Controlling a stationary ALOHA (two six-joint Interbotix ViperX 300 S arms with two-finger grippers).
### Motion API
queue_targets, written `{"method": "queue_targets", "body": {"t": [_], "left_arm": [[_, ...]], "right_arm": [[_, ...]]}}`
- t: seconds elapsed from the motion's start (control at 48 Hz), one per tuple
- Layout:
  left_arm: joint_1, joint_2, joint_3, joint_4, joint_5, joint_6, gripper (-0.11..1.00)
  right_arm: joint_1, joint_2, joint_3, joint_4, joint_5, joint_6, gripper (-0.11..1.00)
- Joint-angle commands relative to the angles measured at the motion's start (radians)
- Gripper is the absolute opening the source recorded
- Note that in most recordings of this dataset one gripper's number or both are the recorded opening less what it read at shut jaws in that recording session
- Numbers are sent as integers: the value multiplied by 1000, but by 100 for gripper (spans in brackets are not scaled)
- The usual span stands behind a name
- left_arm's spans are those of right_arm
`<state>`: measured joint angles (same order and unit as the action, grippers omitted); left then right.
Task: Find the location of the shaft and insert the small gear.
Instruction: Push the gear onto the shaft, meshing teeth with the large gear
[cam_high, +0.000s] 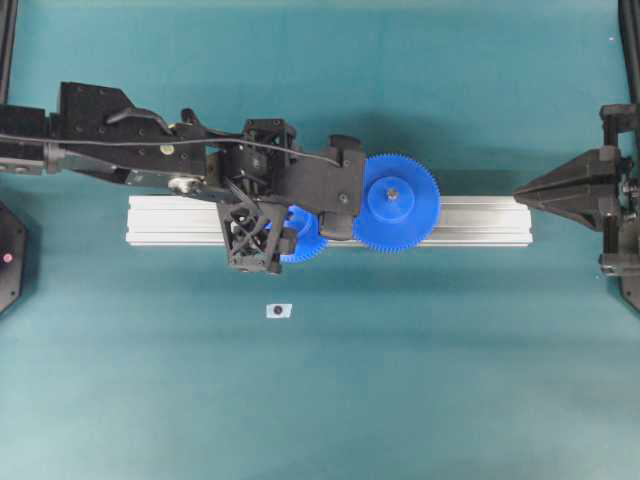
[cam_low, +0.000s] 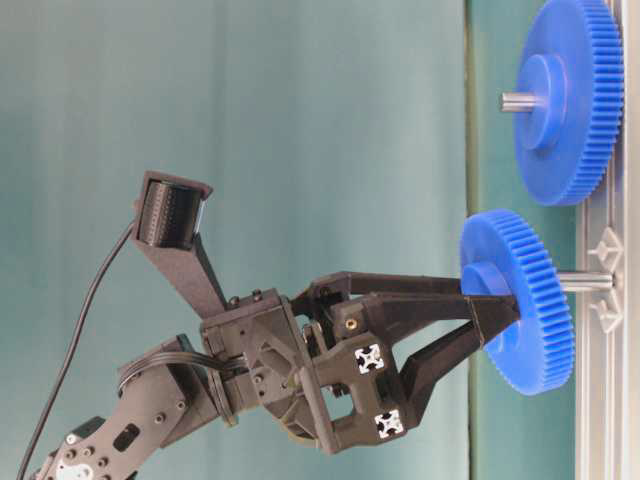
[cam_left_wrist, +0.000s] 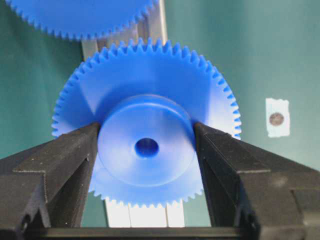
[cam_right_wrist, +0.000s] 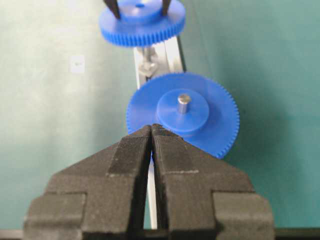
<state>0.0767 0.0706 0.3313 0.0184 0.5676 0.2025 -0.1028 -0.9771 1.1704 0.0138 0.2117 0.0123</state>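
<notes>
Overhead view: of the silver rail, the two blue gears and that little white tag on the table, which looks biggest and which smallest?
1. The aluminium rail, by far the longest.
2. The larger gear.
3. The small gear, though the left gripper holding it hides most of it, so this is less sure.
4. The white tag, the smallest.

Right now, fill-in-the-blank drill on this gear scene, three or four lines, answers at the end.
1. The left gripper is shut on the small gear's raised ____.
2. The larger gear already sits on its own pin on the aluminium ____.
3. The right gripper's jaws are ____.
4. In the table-level view, the bare end of the shaft pokes out from under the ____ gear.

Missing words: hub; rail; shut; small
</notes>
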Motion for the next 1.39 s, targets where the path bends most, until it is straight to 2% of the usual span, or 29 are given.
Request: {"method": "queue_targets", "body": {"t": [0.0, 0.291, 1.29, 1.374], "left_arm": [[3, -9, -18, 3, -5, -2, 65], [3, 23, -60, 3, -32, 8, 65], [12, 15, -63, 2, -32, 8, 65], [12, 12, -66, 3, -31, 6, 75]], "right_arm": [[-2, 5, -9, -2, -5, 11, 10], [-2, 6, -9, -2, -5, 11, 10], [-2, 5, -9, 0, -8, 11, 10], [-2, 5, -9, 0, -8, 11, 10]]}}
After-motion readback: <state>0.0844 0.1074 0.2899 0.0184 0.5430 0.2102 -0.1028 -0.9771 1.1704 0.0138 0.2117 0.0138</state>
